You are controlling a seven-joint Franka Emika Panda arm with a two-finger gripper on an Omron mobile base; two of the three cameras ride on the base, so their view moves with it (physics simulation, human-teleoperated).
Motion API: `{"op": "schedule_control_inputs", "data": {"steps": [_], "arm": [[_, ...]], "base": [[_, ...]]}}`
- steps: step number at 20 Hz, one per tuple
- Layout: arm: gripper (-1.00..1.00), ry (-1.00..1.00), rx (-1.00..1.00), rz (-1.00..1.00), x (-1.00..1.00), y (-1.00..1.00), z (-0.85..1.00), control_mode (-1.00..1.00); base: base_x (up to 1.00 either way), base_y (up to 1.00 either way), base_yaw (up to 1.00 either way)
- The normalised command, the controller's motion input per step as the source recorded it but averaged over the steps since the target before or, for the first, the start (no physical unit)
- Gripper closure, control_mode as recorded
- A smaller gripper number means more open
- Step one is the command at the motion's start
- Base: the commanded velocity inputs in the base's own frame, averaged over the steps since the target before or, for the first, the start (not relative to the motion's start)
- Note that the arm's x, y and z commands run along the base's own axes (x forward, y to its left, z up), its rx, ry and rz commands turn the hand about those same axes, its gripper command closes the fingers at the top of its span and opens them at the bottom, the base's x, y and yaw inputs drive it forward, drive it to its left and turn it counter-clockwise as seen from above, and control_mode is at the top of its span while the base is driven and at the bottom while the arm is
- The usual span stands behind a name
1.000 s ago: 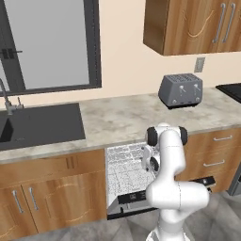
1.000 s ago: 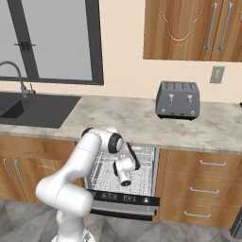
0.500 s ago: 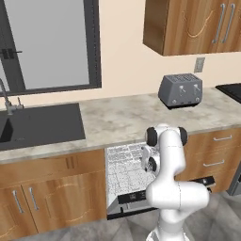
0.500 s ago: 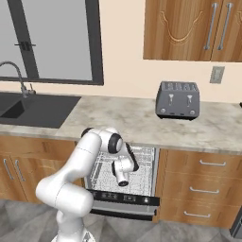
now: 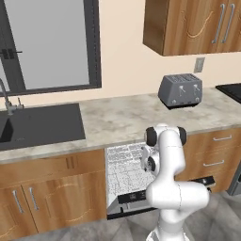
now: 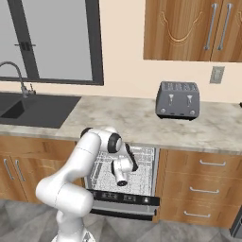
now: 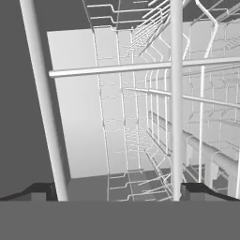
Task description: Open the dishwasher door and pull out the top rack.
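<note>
Between the spread fingers (image 7: 41, 191) runs the white wire of the top rack (image 7: 140, 117): two thick upright bars stand just inside the two tips, crossed by a level bar farther along, and the jaws are wide apart with nothing pinched between them. From the right base view the gripper (image 6: 122, 181) hangs low over the rack (image 6: 142, 163), which sits inside the opening under the counter (image 6: 142, 125). Whether the tips touch the wire cannot be told. Below and in front of the fingers the door (image 6: 125, 201) is tilted only partway open, its black control strip with small white marks facing up along the front edge. In the left base view the rack (image 5: 121, 164) shows as a white grid left of the arm, with the door (image 5: 136, 200) beneath it, and the gripper itself is partly hidden behind the arm. Beyond the fingers, on the counter, stands a grey toaster (image 6: 178, 99). Far off to the side of the fingers, a dark sink (image 6: 28, 108) is set into the counter with a curved tap (image 6: 14, 75), below a window (image 6: 52, 40). Wooden drawers (image 6: 203, 189) flank the door on the toaster side, and a wooden wall cabinet (image 6: 194, 28) hangs above.
</note>
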Motion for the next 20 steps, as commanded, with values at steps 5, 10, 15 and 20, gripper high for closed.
{"op": "schedule_control_inputs", "data": {"steps": [5, 10, 15, 20], "arm": [[1.00, 0.08, 0.00, -0.01, 0.47, -0.13, 0.00, -1.00], [1.00, 0.15, 0.00, 0.00, 0.06, -0.31, 0.00, -1.00], [1.00, 0.15, 0.00, 0.00, -0.16, -0.36, -0.06, -1.00], [1.00, 0.13, 0.00, 0.00, -0.38, -0.29, -0.27, -1.00]], "base": [[0.00, 0.00, 0.00], [0.00, 0.00, 0.00], [0.00, 0.00, 0.00], [0.00, 0.00, 0.00]]}}
